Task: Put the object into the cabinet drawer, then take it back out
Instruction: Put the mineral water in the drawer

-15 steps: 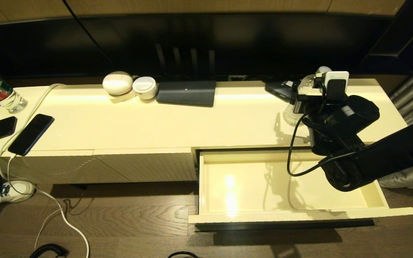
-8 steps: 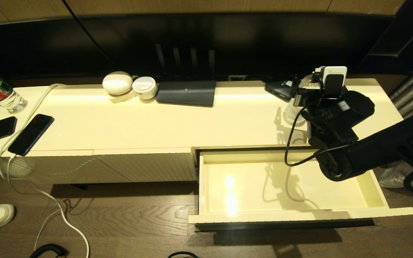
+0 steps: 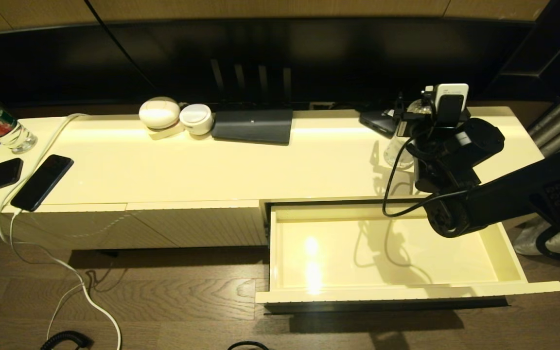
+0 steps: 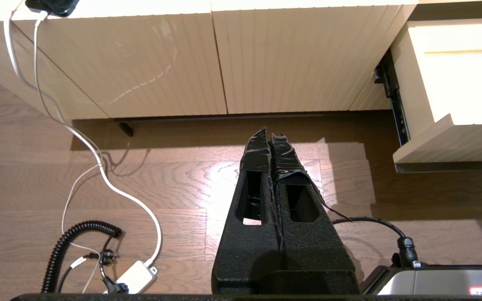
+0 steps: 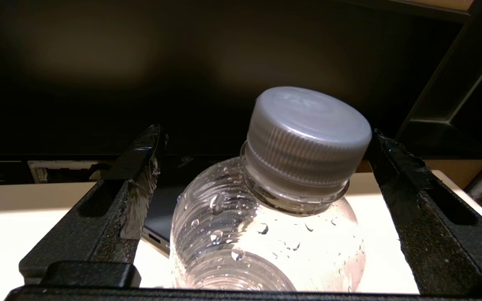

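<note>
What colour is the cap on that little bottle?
The cap is white, best seen in the right wrist view.

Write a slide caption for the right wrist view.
Right gripper open, fingers straddling the capped clear water bottle on the cabinet top.

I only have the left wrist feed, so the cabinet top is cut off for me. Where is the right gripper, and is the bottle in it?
Observer: The right gripper is over the cabinet top at its right end, open, with the clear bottle standing between its fingers.
Operator: Is it gripped yet?
Observer: No. There is a clear gap on one side; the other finger sits right by the white cap, contact unclear.
Operator: Anything in the drawer?
Observer: The drawer is pulled out and holds nothing.
Operator: Anything close to the bottle?
Observer: A dark flat device lies just behind it.
</note>
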`<state>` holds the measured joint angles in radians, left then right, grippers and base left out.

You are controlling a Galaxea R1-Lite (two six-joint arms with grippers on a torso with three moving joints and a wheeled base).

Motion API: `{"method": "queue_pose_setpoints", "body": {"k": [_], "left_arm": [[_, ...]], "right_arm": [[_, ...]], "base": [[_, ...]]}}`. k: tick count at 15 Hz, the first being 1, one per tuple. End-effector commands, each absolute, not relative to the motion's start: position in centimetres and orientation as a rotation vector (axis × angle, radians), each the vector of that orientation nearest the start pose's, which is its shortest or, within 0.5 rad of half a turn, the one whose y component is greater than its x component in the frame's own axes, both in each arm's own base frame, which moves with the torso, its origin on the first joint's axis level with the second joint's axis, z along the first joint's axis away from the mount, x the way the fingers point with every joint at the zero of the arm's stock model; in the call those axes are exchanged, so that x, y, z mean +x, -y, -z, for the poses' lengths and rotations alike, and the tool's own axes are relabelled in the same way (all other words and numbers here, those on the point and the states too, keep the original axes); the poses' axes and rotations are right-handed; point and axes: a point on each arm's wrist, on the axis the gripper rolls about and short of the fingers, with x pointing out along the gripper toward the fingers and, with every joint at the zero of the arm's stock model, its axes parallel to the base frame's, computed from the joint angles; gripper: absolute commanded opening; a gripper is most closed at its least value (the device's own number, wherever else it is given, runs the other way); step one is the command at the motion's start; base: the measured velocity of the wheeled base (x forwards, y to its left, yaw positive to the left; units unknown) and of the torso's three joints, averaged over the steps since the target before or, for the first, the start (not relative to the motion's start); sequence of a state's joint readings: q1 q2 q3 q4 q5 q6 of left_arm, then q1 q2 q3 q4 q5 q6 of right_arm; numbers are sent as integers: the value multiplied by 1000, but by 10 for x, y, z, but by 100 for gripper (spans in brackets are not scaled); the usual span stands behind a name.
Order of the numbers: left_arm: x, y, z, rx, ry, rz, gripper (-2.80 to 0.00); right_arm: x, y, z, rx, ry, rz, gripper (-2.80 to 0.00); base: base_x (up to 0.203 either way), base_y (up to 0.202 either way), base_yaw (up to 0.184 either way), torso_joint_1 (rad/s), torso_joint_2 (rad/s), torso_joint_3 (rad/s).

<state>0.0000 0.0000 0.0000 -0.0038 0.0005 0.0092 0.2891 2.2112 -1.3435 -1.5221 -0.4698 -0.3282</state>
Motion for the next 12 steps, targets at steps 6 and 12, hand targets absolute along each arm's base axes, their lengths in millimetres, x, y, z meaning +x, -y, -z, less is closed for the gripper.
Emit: {"method": "queue_pose_setpoints", "body": {"k": [6,12], "left_arm": [[-23,0,-75,9,2,-2,-280],[-23,0,-75,9,3,0,-280]], "right_arm": [[415,-113,-214,-80,569,274,0],[415,-113,-214,-80,566,275,-280]], "base": [[0,0,0,0,0,0],[0,0,0,0,0,0]]}}
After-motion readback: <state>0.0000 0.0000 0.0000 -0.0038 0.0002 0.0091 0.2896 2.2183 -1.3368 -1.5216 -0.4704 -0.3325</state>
